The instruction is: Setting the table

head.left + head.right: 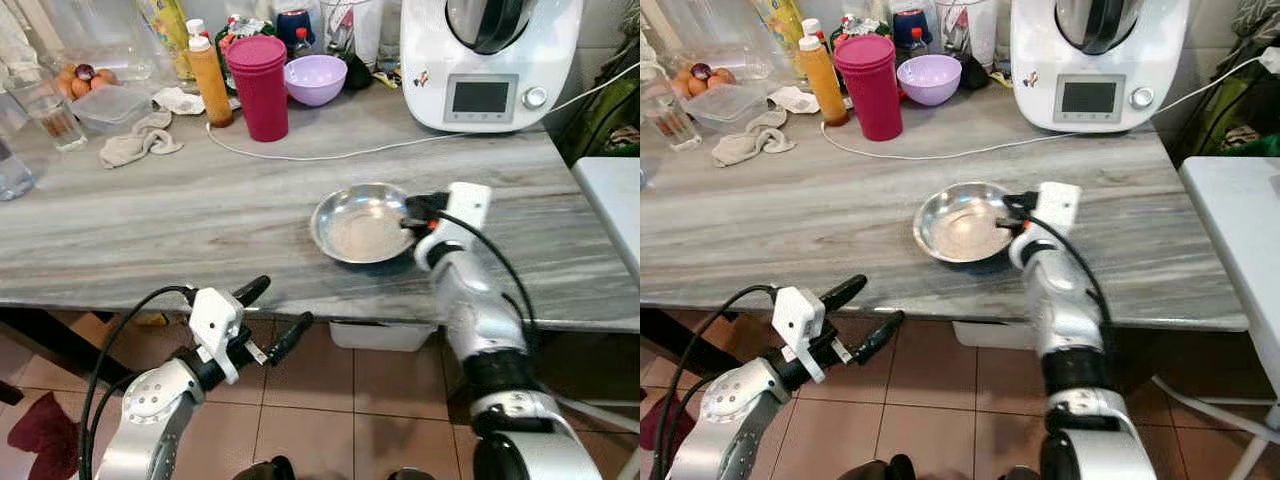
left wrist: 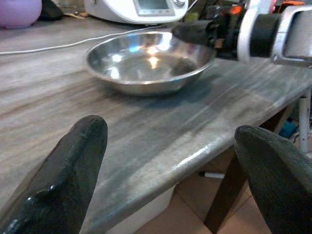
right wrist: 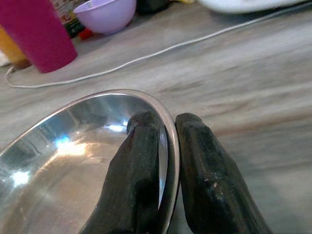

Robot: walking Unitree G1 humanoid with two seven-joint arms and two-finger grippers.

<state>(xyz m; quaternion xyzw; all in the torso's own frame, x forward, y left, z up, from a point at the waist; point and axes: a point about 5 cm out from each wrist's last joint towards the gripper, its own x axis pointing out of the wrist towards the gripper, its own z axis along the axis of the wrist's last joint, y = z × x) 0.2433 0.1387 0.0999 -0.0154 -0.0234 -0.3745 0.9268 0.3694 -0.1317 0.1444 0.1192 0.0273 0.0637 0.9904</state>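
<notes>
Right tool (image 3: 168, 141): closed to a narrow gap on the rim of the steel bowl (image 1: 362, 222), one finger (image 3: 139, 165) inside the rim and the other outside it, both pressed against the metal. The bowl sits flat on the grey marbled tabletop (image 1: 200, 210), near its front edge and toward the robot's right, with the right arm reaching up over that edge to it. Left tool (image 1: 270, 315): spread wide, holding nothing and touching nothing, its fingers (image 2: 63, 180) poised in the air just before the tabletop's front edge and pointing toward the bowl, well apart from it. At the back of the tabletop stand a magenta cup (image 1: 258, 86), an orange bottle (image 1: 209, 80) just beside it, a lilac bowl (image 1: 315, 78) and a white kitchen machine (image 1: 487, 62). A white cable (image 1: 330, 155) runs across the surface behind the steel bowl. A crumpled cloth (image 1: 140, 140) and a clear glass (image 1: 45, 105) lie toward the back left. The floor below is tiled.
</notes>
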